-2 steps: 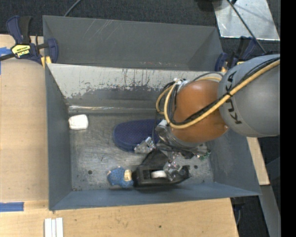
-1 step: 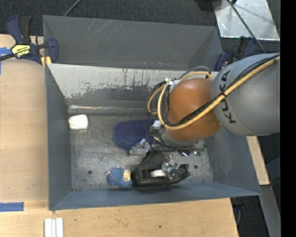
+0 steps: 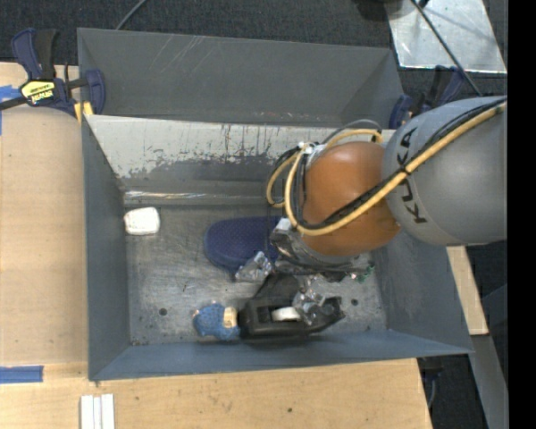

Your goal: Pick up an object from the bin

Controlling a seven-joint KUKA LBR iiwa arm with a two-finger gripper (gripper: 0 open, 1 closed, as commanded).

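Note:
My gripper (image 3: 288,282) hangs low in the front middle of the bin, under the arm's orange cover. Right below it, against the front wall, lies a black blocky thing with a white patch (image 3: 281,318). A dark blue oval pad (image 3: 237,239) lies just left of the gripper, its right end hidden behind it. A small blue and tan lump (image 3: 214,321) rests on the floor, touching the black thing's left end. No thing shows inside the gripper.
A white rounded block (image 3: 142,221) lies apart at the bin's left side, near the back slope. The arm and its cover hide the bin's right half. Bare floor lies between the white block and the blue pad.

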